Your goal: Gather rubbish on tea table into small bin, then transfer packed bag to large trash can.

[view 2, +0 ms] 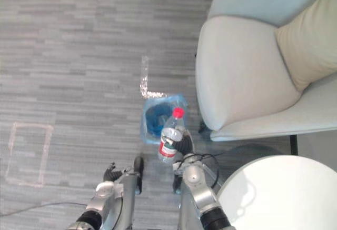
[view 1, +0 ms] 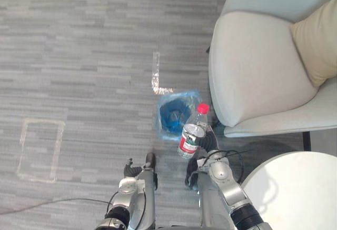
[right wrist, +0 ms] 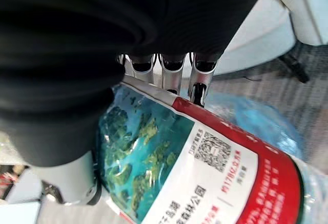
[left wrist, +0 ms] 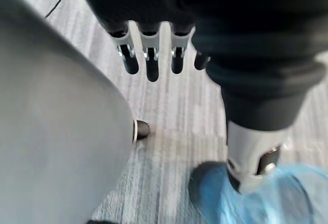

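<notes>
The clear water bottle (view 1: 192, 132) has a red cap (view 1: 202, 108). Its label (right wrist: 205, 172) is banded red and white beside a blue-green map print. The small bin (view 1: 162, 120) wears a translucent blue liner. The floor (view 1: 79, 56) is grey in fine streaked bands, marked with a pale tape outline (view 1: 39, 150). The armchair (view 1: 258, 67) is pale grey, its cushion (view 1: 318, 40) beige, and the round tabletop (view 1: 300, 193) white.

A lounge corner: grey carpet (view 1: 79, 56), pale armchair (view 1: 258, 72), round white table (view 1: 295, 193).
</notes>
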{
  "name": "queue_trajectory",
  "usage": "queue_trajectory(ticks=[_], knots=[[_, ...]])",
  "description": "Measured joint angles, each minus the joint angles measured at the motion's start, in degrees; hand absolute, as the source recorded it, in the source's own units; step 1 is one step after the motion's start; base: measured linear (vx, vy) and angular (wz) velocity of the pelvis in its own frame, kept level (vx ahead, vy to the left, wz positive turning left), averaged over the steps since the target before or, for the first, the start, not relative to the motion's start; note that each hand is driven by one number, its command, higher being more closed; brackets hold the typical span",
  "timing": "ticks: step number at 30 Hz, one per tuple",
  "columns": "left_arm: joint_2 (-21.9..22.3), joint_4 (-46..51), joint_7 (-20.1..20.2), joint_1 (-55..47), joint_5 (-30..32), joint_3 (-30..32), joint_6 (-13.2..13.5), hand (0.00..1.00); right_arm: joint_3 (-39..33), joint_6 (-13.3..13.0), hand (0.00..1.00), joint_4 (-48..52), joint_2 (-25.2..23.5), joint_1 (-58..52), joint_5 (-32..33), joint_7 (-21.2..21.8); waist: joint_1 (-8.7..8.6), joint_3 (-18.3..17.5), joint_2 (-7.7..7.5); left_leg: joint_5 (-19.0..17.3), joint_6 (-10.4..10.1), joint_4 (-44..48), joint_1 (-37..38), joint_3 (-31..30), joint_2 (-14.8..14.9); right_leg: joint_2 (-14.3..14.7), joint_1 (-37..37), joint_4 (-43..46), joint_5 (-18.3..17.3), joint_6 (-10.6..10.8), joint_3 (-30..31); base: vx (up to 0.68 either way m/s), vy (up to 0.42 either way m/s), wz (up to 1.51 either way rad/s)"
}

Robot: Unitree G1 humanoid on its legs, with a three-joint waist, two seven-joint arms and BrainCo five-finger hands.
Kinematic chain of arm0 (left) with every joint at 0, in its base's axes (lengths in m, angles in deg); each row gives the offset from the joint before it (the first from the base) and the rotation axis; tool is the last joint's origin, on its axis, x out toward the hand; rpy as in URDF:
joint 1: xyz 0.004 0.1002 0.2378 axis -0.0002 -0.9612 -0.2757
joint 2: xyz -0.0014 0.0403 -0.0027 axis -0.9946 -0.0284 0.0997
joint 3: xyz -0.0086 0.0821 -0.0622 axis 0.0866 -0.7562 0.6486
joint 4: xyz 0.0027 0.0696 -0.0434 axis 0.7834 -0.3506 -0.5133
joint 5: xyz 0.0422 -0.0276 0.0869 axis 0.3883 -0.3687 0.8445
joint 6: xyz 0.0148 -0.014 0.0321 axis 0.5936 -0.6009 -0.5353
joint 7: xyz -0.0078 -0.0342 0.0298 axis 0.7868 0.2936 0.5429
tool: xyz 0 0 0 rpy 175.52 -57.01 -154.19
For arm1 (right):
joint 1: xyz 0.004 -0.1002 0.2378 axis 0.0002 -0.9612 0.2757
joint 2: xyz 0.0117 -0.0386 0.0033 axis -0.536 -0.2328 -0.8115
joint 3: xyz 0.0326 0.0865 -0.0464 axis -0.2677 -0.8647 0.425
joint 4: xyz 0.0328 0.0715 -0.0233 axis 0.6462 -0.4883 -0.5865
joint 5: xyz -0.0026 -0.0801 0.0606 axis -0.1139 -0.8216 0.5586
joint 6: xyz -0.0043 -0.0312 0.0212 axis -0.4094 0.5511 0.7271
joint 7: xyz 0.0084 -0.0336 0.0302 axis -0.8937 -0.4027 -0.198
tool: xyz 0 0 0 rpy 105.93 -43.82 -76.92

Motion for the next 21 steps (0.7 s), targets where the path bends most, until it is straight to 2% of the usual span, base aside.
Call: queue_trajectory(ticks=[3, 5, 7, 13, 21], knots=[[-0.1, 0.5, -0.9, 2.9, -1.3, 1.7, 0.4, 0.0, -0.1, 0.6, 1.0, -0.4, 0.5, 6.8, -0.3, -1.8, 0.16, 1.9, -0.02, 1.6, 0.5, 0.1, -4.9, 0.1, -0.1, -0.3, -4.8, 0.2, 1.7, -0.5, -0.2, -0.04, 0.036, 0.06], [0.0, 0.6, -2.0, 5.1, -2.9, 2.3, 1.2, 0.0, -0.3, 0.7, 1.0, -2.2, 1.0, 13.5, -0.3, -3.5, 0.32, 3.1, -0.01, 3.0, 0.1, 0.4, -8.2, 0.0, -0.3, -0.5, -8.0, 0.4, 2.4, -0.7, -0.1, 0.04, 0.037, 0.03], [0.1, 1.9, -2.1, 6.2, -3.3, 2.3, 1.5, 0.0, -0.4, 1.3, 1.0, -2.8, 2.3, 18.3, -0.3, -4.4, 0.88, 4.7, 0.08, 3.0, 0.1, 0.8, -9.3, 0.0, -0.3, -0.6, -9.0, 0.6, 2.5, -0.7, 0.0, 0.06, 0.012, 0.02], [1.6, 4.0, -3.0, 7.8, -4.6, 4.0, 2.5, 0.0, -2.2, 1.3, 1.0, -4.7, 5.4, 29.7, -0.2, -7.6, 1.95, 5.0, 0.5, 3.0, 0.1, 1.1, -14.1, -0.2, -0.4, -0.7, -13.9, 1.5, 2.5, -0.7, 0.0, 0.05, -0.002, 0.02], [2.0, 5.3, -2.9, 8.6, -5.6, 3.9, 4.6, 0.0, -5.1, 1.5, 1.0, -9.9, 9.2, 36.5, -0.1, -9.7, 3.03, 5.3, 0.78, 3.7, -0.1, 1.0, -17.4, -1.1, -0.7, -1.0, -17.2, 2.4, 2.2, -1.0, -0.5, 0.03, -0.003, 0.06]])
